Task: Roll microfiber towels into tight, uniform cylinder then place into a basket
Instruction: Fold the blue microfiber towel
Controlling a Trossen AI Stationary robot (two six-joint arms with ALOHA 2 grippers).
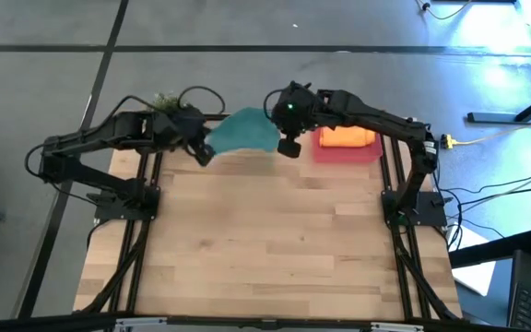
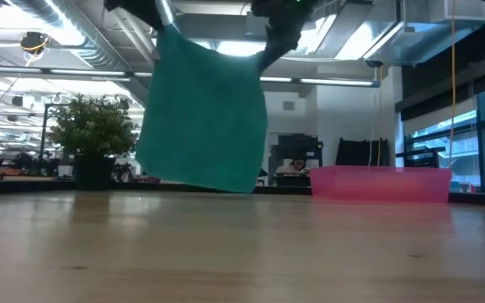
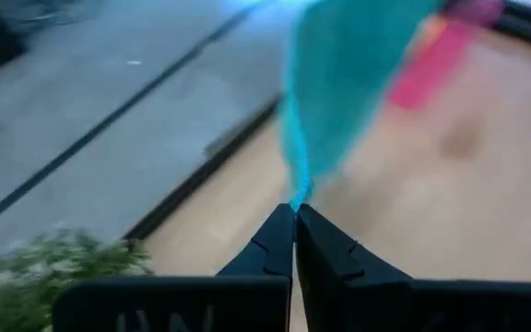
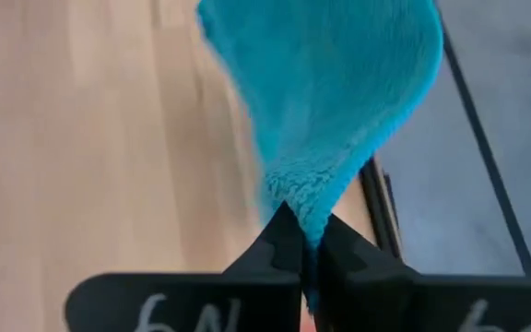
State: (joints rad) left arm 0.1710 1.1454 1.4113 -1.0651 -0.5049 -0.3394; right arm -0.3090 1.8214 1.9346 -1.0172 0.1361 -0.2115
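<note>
Teal cloth is the thing in the middle: the teal towel (image 1: 242, 131) hangs in the air above the far edge of the table (image 1: 265, 240), stretched between the two grippers. In the low view it hangs down as a wide sheet (image 2: 205, 118), and its lower edge is close to the wooden top; I cannot tell if it touches.

The left gripper (image 1: 205, 152) is closed on one corner of the teal towel; in the left wrist view the fingers (image 3: 279, 244) pinch the cloth at its tip. The right gripper (image 1: 288, 146) is closed on the opposite corner, and the right wrist view shows the soft fabric (image 4: 330, 111) squeezed between its fingertips (image 4: 279, 235).

To the right of the towel, at the far right corner of the table, stands the pinkish-red basket (image 1: 347, 153). The orange towel (image 1: 347, 137) lies inside it as a roll.

Behind the left gripper, at the far edge, there is a small green plant (image 1: 166, 100).
</note>
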